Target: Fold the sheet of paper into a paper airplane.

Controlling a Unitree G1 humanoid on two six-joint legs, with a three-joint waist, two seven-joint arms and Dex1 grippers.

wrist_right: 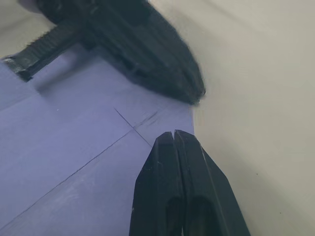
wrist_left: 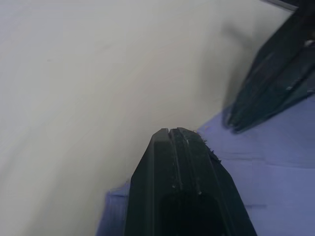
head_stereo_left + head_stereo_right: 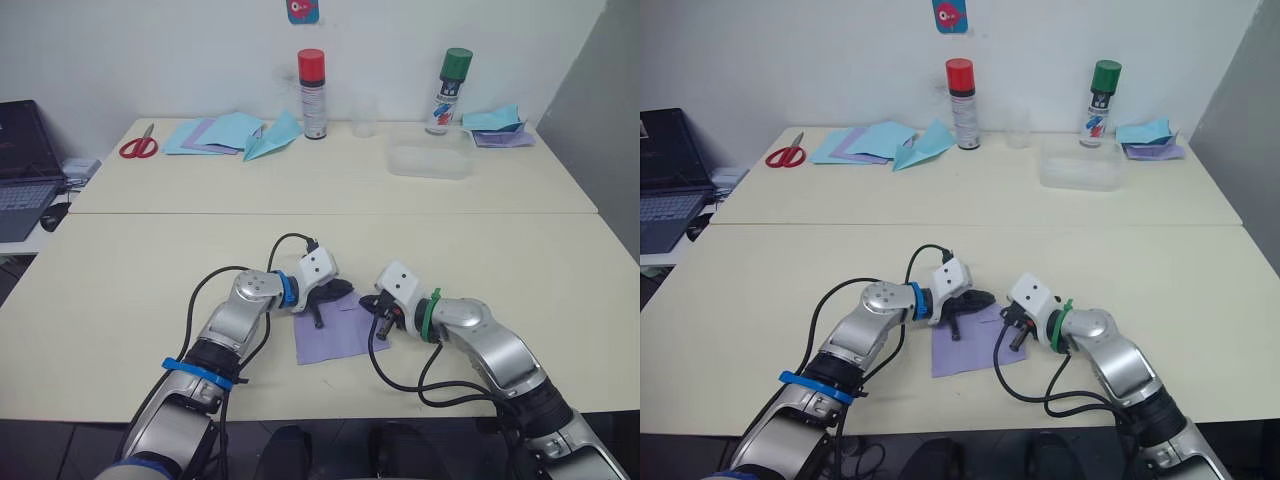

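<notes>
The sheet of paper is lavender and lies flat near the front edge of the table, with faint creases crossing it. My left gripper is shut, its tip at the sheet's far edge, right of the middle. My right gripper is also shut, with its tip low over the sheet's far right corner. The two grippers point toward each other, a short gap apart. Nothing shows held between either pair of fingers.
At the back of the far table are red scissors, light-blue sheets, a light-blue paper plane, a red-capped can, a green-capped can, a clear container and more paper. A laptop stands at the left.
</notes>
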